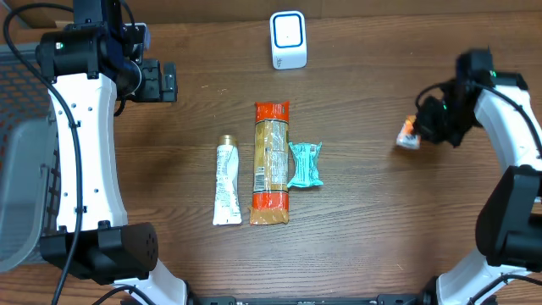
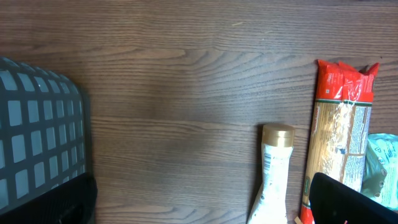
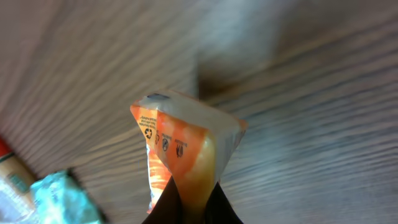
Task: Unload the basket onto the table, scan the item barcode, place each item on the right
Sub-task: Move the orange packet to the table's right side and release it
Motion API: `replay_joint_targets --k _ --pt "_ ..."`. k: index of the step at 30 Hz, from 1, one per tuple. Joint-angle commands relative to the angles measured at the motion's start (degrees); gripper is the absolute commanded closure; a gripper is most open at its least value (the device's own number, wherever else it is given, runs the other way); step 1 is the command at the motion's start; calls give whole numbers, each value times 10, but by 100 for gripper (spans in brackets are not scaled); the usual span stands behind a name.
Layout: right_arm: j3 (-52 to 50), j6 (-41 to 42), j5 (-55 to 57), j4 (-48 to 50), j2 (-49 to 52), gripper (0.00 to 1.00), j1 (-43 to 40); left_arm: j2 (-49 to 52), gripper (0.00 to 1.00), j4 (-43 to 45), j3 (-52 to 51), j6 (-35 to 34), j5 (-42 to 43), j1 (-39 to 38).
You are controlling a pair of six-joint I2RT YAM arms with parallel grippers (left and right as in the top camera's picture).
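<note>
Right wrist view crops my right gripper [image 3: 191, 208], clamped on one orange-and-white plastic packet [image 3: 186, 146] over the right side of the brown wooden table [image 1: 373, 220]; its print is fairly sharp. My left gripper [image 1: 165, 81] stands spread, empty. Mid-table: one white gold-capped tube [image 1: 226, 182], one long red-and-tan pasta bag [image 1: 271, 163], one teal wrapper [image 1: 305, 164]. One white boxy scanner [image 1: 288, 40].

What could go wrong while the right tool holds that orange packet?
The right tool pinches only one end of the orange packet, so it could slip or twist in transit. No barcode shows in the wrist view, only small symbols, so the wrong face may reach the white scanner.
</note>
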Motion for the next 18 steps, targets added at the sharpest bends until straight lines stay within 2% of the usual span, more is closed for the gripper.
replay_joint_targets --k 1,5,9,12,16,18 --pt "-42 2 -19 22 -4 96 -21 5 0 -1 0 10 -3 -4" --pt "-63 -1 -17 32 -4 96 -43 5 0 -1 0 10 -3 -4" --pt "-63 -20 -17 21 -4 60 -53 5 0 -1 0 10 -3 -4" --pt "-59 -32 -17 8 -4 48 -53 5 1 -1 0 10 -3 -4" --pt "-25 -39 -31 -25 -6 48 -51 5 0 -1 0 10 -3 -4" --pt "-3 -81 -93 -36 -10 49 -43 5 0 -1 0 10 -3 -4"
